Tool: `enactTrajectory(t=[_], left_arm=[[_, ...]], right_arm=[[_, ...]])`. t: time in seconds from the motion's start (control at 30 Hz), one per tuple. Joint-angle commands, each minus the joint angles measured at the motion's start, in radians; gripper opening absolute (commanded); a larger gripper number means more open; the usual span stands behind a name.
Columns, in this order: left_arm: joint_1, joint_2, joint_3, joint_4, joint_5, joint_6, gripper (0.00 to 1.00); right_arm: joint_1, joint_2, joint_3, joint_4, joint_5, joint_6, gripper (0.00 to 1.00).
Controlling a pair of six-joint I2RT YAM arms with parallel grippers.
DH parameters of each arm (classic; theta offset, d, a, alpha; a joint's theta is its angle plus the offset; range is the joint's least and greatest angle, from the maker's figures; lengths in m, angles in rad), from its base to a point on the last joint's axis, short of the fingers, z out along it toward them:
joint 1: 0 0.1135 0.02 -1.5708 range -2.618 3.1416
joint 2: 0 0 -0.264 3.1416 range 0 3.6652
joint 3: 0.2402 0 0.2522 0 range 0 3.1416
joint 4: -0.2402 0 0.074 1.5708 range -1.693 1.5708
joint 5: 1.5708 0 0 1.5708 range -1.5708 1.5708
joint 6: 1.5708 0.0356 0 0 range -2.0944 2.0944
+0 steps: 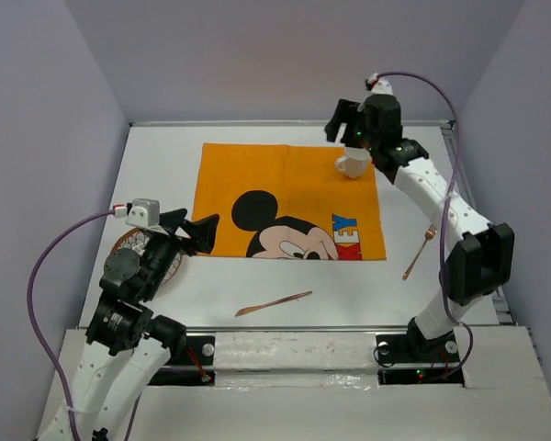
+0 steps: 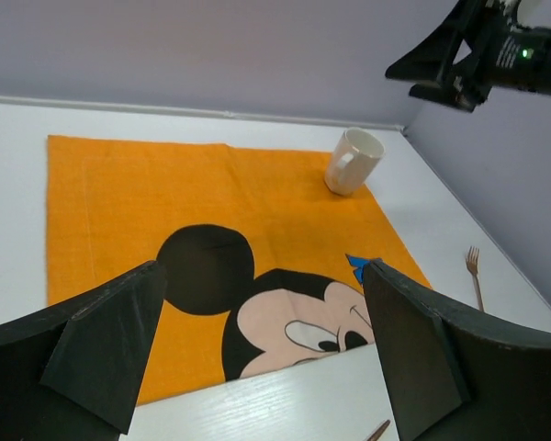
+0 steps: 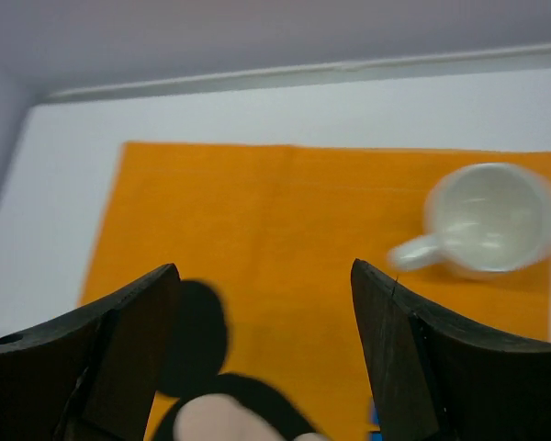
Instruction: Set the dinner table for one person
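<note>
Dinner table (image 1: 349,289): flat matte white rectangle, thin pale raised edges

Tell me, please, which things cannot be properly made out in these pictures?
- Top view: the round dish lies mostly under the left arm, so its pattern is unreadable.
- Right wrist view: the mug is blurred; its rim is smeared.
- Left wrist view: the knife shows only one end, cut by the bottom edge; the fork has its handle end hidden behind one of the fingers.
</note>
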Motion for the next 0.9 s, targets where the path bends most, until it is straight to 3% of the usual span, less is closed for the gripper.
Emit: enactTrajectory(t=[0.0,0.17,0.43,0.87], left_arm=[[0.005,-0.039,0.099,0.066,-0.124,-0.011,0.99],[0.005,-0.054,0.174,0.046,-0.236,-0.017,0.99],[0.006,-0.022,0.262,-0.008,-0.286,-0.058,0.99],[0.005,-0.034,0.225,-0.049,-0.246,-0.077,0.99]], right_arm=[[0.275,-0.042,-0.141,0.241,-0.164,0.094,0.81],[0.529,0.084,-0.179,0.430,-0.221,0.237,0.81],[0.718,0.375,-0.036,0.532,-0.270,0.409,0.80],[0.774,0.711,0.234,0.506,-0.332,0.556,0.68]])
